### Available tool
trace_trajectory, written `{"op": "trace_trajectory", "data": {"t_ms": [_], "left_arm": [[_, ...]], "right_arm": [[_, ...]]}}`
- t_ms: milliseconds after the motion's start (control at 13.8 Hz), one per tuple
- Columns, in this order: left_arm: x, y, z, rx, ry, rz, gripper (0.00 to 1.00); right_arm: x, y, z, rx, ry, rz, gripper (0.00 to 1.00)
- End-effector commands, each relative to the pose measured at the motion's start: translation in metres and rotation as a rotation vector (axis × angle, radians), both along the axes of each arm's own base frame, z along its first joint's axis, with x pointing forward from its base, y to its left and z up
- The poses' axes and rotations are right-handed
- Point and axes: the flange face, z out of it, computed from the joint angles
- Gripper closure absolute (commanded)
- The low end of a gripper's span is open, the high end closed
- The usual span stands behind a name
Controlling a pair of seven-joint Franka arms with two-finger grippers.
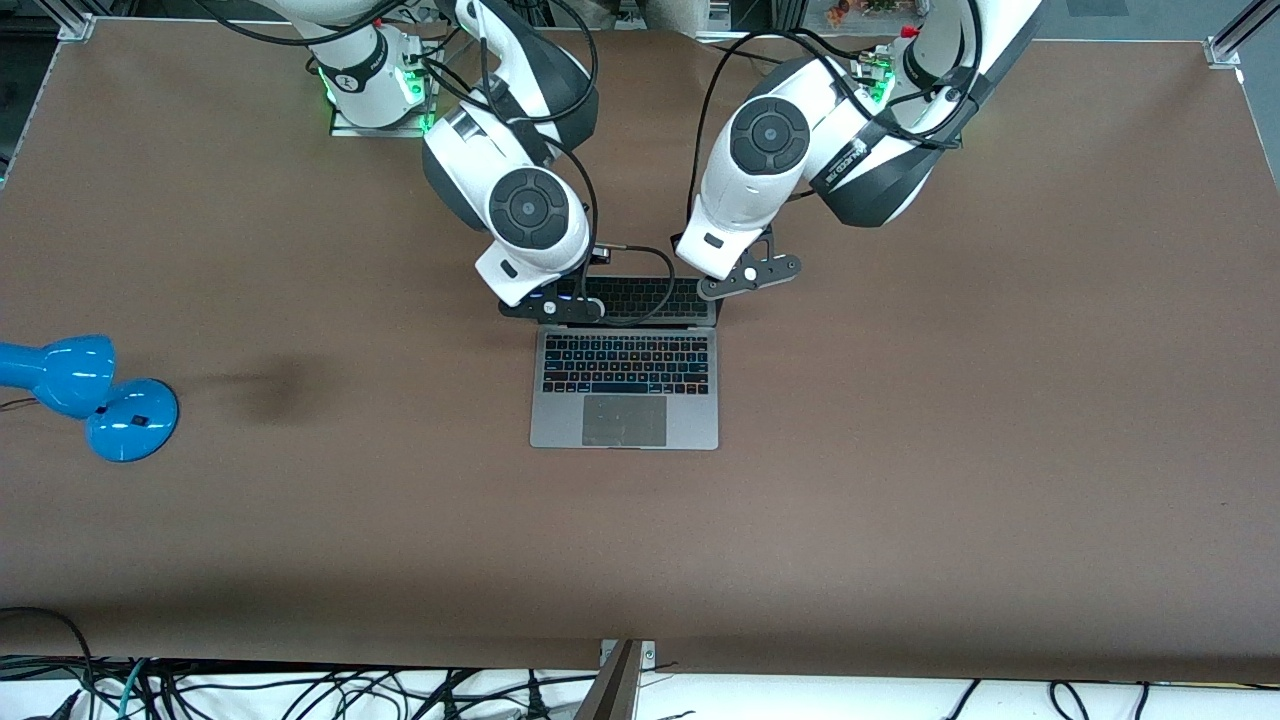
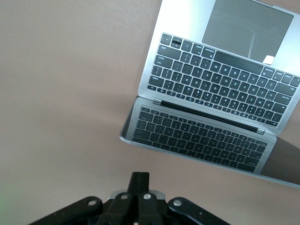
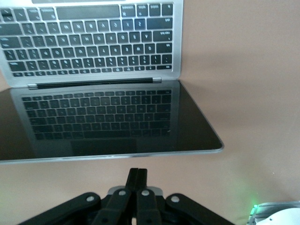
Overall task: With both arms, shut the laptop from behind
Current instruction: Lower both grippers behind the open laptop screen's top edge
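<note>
- The laptop point(image 1: 625, 375) lies open at the middle of the brown table point(image 1: 900, 450), its trackpad point(image 1: 624, 421) toward the front camera and its hinge toward the robots' bases.
- Its dark screen point(image 3: 108, 119) leans back from the keyboard point(image 1: 626, 363) and mirrors the keys; the lid is not yet lowered.
- The right gripper point(image 3: 137, 180) hovers just past the lid's top edge, at the corner toward the right arm's end of the table, with its fingers clenched together on nothing.
- The left gripper point(image 2: 139, 183) hangs above the lid's other top corner, toward the left arm's end, likewise clamped tight and empty.
- Closed fingers probably serve here as blunt pushers: the lid needs no grasp, only a shove toward the keyboard.
- One gripper at each corner would spread the push and keep the thin lid from twisting, I judge.
- Both wrists come in from the bases' side of the screen, which suits a push on the lid's back.
- No contact with the lid is visible in either wrist view; the closing seems about to begin.
- A blue desk lamp point(image 1: 90, 395) sits well apart, at the table's edge toward the right arm's end, clear of the work.
</note>
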Motion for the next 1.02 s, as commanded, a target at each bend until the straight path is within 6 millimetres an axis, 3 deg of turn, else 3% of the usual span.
{"op": "trace_trajectory", "data": {"t_ms": [0, 436, 945], "left_arm": [[0.001, -0.005, -0.009, -0.010, 0.008, 0.014, 1.00], [0.018, 0.001, -0.023, -0.017, 0.003, 0.030, 1.00], [0.056, 0.011, -0.027, -0.034, -0.018, 0.065, 1.00]], "right_arm": [[-0.008, 0.002, -0.005, 0.001, 0.009, 0.015, 0.99], [0.011, 0.001, 0.002, 0.032, -0.121, 0.057, 0.99], [0.033, -0.004, -0.005, 0.055, -0.234, 0.047, 0.99]]}}
